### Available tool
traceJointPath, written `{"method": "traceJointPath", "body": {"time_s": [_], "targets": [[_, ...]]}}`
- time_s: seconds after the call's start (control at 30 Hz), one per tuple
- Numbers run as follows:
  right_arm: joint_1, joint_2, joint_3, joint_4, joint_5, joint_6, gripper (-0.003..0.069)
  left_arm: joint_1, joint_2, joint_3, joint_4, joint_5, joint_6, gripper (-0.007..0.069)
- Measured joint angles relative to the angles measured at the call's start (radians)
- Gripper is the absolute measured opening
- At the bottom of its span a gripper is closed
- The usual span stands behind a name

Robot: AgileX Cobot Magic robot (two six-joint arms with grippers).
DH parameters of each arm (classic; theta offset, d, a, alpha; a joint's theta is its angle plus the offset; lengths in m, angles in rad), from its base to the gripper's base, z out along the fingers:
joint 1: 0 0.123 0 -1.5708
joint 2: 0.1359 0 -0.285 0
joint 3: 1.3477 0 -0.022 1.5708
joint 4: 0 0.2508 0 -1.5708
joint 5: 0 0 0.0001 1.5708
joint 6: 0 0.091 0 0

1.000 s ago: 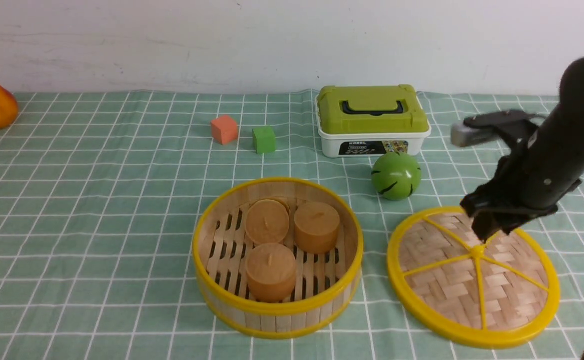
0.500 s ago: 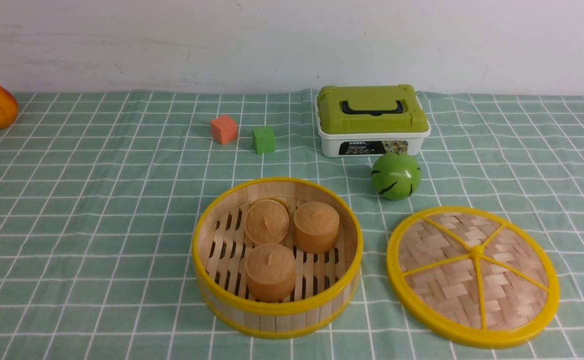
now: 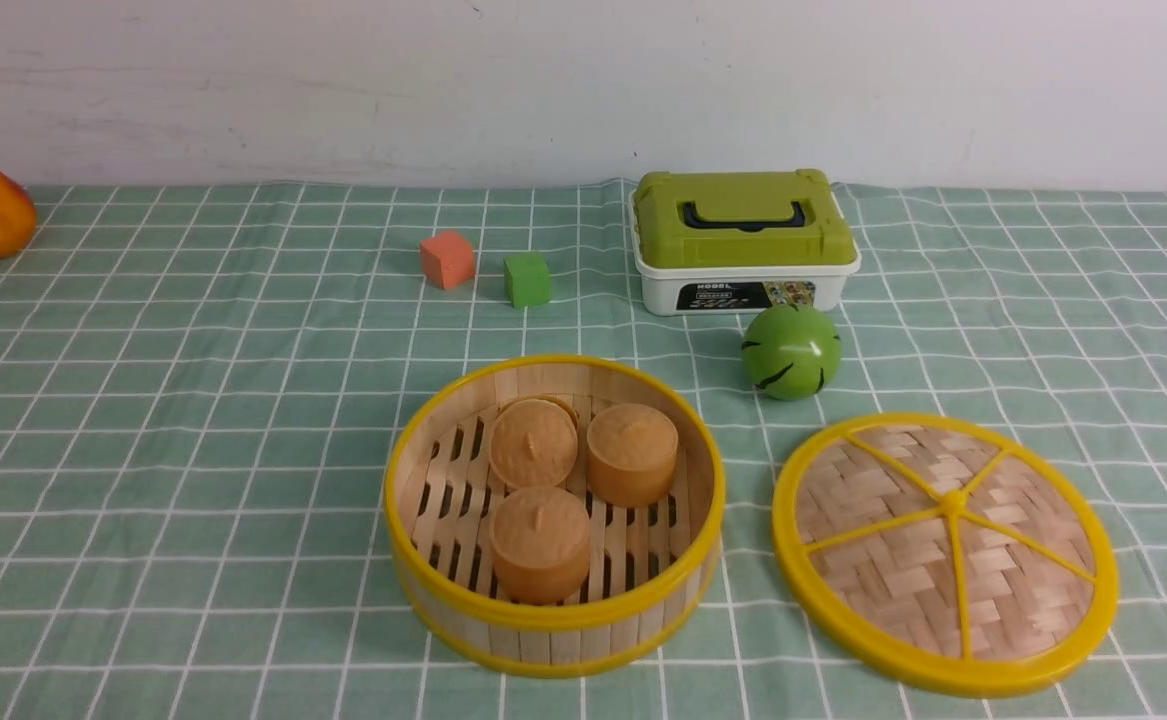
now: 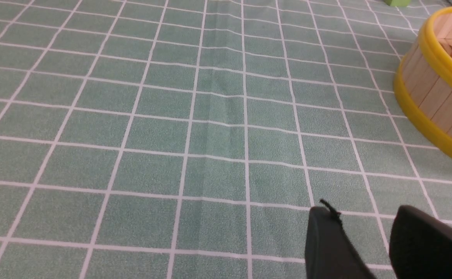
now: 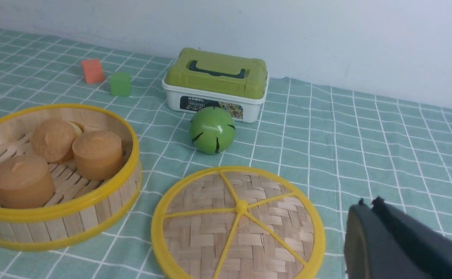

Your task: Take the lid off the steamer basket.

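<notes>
On the checked cloth (image 3: 193, 400) you have the lid (image 3: 893, 560) lying flat toward the counter's near right corner — off the steamer basket (image 3: 543, 640), which sits open just beside it at the middle of the near edge, three tan cakes (image 3: 541, 540) inside. Your left gripper (image 4: 363, 217) hangs slightly spread over bare cloth; your right gripper (image 5: 368, 202), seen only from its wrist camera, has its fingers pressed together.
</notes>
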Motion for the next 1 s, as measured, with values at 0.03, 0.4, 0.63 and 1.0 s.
{"method": "traceJointPath", "body": {"time_s": [0.03,0.4,0.63,1.0], "targets": [[0.0,-0.016,0.011,0.0,0.002,0.0,-0.0018,0.0,0.0,0.0,0.0,0.0,0.0,0.0239],[0.0,-0.044,0.035,0.025,0.03,0.0,-0.0007,0.0,0.0,0.0,0.0,0.0,0.0,0.0239],[-0.089,-0.059,0.26,0.005,-0.17,0.0,-0.0004,0.0,0.0,0.0,0.0,0.0,0.0,0.0239],[-0.197,-0.193,0.583,-0.068,-0.374,0.161,0.0,0.0,0.0,0.0,0.0,0.0,0.0,0.0239]]}}
